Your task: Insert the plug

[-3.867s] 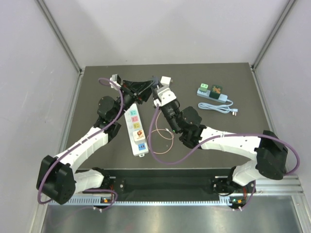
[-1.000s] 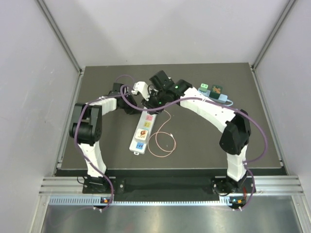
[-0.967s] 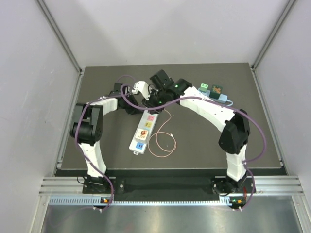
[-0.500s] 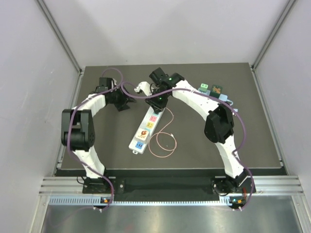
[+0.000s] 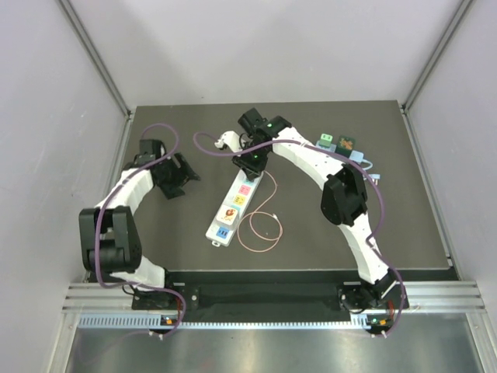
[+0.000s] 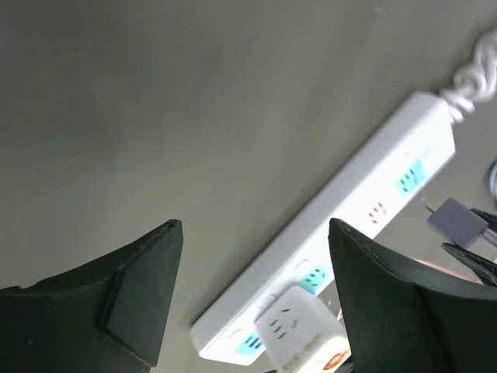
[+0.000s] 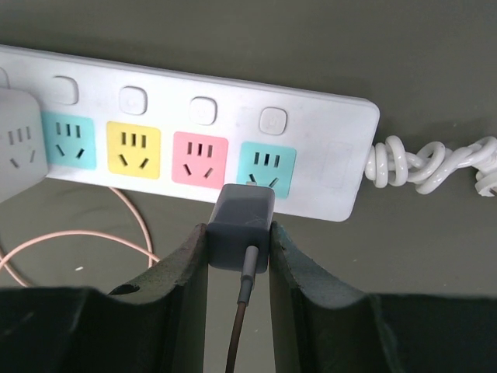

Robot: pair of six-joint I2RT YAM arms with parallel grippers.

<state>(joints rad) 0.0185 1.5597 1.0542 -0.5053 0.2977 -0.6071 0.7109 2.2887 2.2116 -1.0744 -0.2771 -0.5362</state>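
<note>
At the teal socket [image 7: 268,168], right tool [image 7: 238,235] grips plug [image 7: 241,221].

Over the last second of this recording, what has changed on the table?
The left end effector opened and pulled back to the left, away from the power strip's far end, holding nothing. Unchanged: the right end effector clamped on the grey plug at the teal socket, the white adapter in the strip, the pink cable loop.
</note>
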